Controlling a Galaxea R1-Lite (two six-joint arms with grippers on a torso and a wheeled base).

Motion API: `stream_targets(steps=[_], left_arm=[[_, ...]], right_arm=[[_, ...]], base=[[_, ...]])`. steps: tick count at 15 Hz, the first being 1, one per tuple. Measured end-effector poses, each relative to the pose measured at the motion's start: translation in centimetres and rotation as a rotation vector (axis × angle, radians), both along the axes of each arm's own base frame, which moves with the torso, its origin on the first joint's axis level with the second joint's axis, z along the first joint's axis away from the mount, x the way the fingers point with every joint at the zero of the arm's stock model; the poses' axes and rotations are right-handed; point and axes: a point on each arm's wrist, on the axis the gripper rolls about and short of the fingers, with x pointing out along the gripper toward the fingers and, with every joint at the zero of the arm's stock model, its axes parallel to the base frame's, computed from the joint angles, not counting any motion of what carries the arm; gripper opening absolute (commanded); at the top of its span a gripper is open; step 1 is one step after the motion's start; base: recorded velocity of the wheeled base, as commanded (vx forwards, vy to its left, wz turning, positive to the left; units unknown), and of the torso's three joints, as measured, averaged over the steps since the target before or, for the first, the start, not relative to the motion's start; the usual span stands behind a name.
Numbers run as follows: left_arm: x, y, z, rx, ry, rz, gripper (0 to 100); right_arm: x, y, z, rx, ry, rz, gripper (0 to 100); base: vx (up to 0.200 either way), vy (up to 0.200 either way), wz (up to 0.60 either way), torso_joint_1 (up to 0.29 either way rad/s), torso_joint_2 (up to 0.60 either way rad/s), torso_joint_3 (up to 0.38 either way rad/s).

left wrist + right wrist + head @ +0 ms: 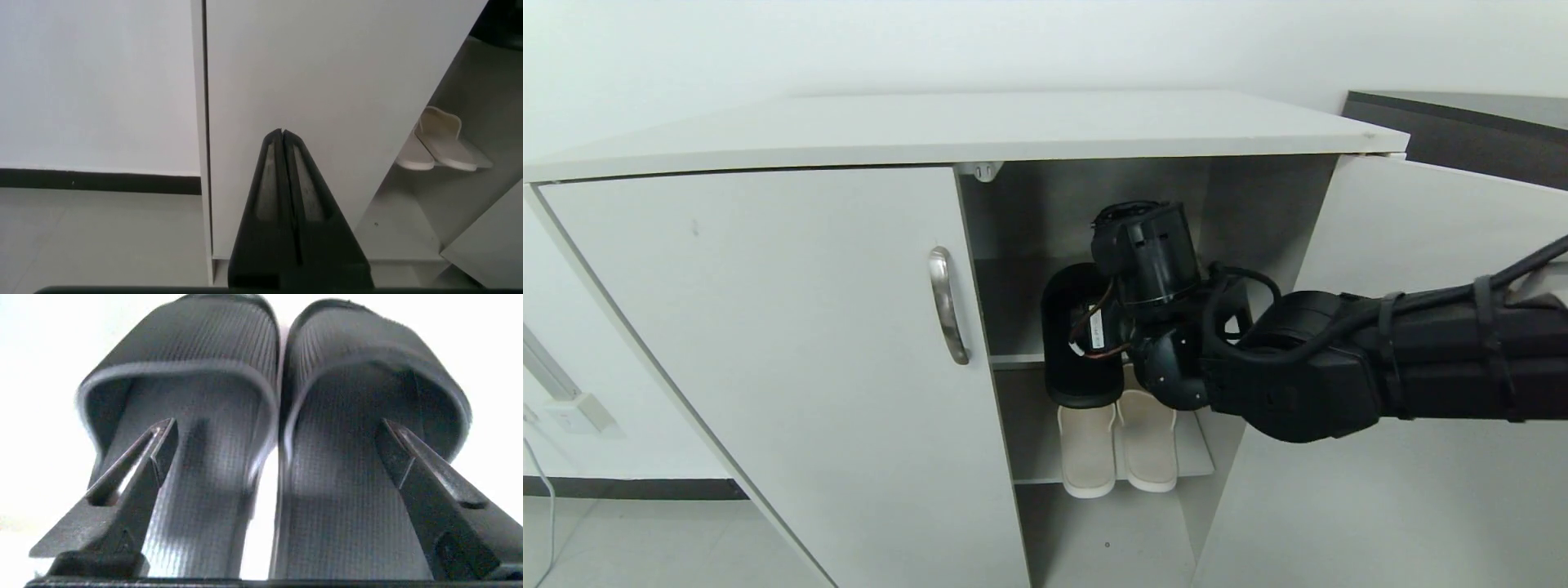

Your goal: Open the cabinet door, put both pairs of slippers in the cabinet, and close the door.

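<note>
The right gripper [278, 449] reaches past the swung-open right door [1380, 506] into the white laminate cabinet [931, 122]. Its fingers are spread, one tip over each footbed of the black ribbed rubber slippers [1078, 343], whose heels hang past the upper shelf [1017, 358] edge. The cream slippers [1119, 445] overhang the lower shelf [1033, 457]. The left gripper [283, 163], fingers pressed together, hangs before the closed left door [768, 343]

A white wall [1045, 41] stands behind. Low on its left side, a white socket box [580, 412] sits at the end of a slanting conduit [546, 365]. A black baseboard [629, 488] meets the pale grey floor [645, 547] — and at upper right, a dark panel [1462, 139].
</note>
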Motion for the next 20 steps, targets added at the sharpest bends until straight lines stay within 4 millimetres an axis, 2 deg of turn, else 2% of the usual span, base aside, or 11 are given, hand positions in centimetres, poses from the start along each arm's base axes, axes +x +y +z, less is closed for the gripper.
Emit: stream_targets(steps=[3, 4, 7, 10, 12, 15, 19, 20], left_arm=[[0.0, 0.0, 0.0, 0.002, 0.0, 0.0, 0], [0.0, 0.0, 0.0, 0.002, 0.0, -0.001, 0], [0.0, 0.0, 0.0, 0.002, 0.0, -0.001, 0], [0.0, 0.0, 0.0, 0.003, 0.0, -0.002, 0], [0.0, 0.0, 0.0, 0.004, 0.0, -0.002, 0], [0.0, 0.0, 0.0, 0.005, 0.0, -0.002, 0], [0.0, 0.0, 0.0, 0.001, 0.0, -0.002, 0], [0.0, 0.0, 0.0, 0.002, 0.0, -0.002, 0]], right_arm=[[-3.2, -0.7, -0.1, -0.001, 0.005, 0.061, 100], [-4.2, -1.0, -0.1, 0.009, -0.002, 0.079, 0], [-6.9, -2.1, -0.1, 0.052, -0.026, 0.16, 0], [-8.6, -3.7, 0.0, 0.077, -0.021, 0.219, 0], [-9.6, -4.6, -0.6, 0.086, -0.012, 0.273, 0], [-10.4, -5.4, -1.4, 0.08, -0.008, 0.293, 0], [-10.8, -5.4, -1.6, 0.074, -0.003, 0.305, 0], [-10.8, -5.4, -1.6, 0.074, -0.003, 0.306, 0]], base=[[0.0, 0.0, 0.0, 0.0, 0.0, 0.0], [0.0, 0.0, 0.0, 0.0, 0.0, 0.0], [0.0, 0.0, 0.0, 0.0, 0.0, 0.0], [0.0, 0.0, 0.0, 0.0, 0.0, 0.0], [0.0, 0.0, 0.0, 0.0, 0.0, 0.0], [0.0, 0.0, 0.0, 0.0, 0.0, 0.0], [0.0, 0.0, 0.0, 0.0, 0.0, 0.0], [-0.2, 0.0, 0.0, 0.002, 0.01, 0.012]])
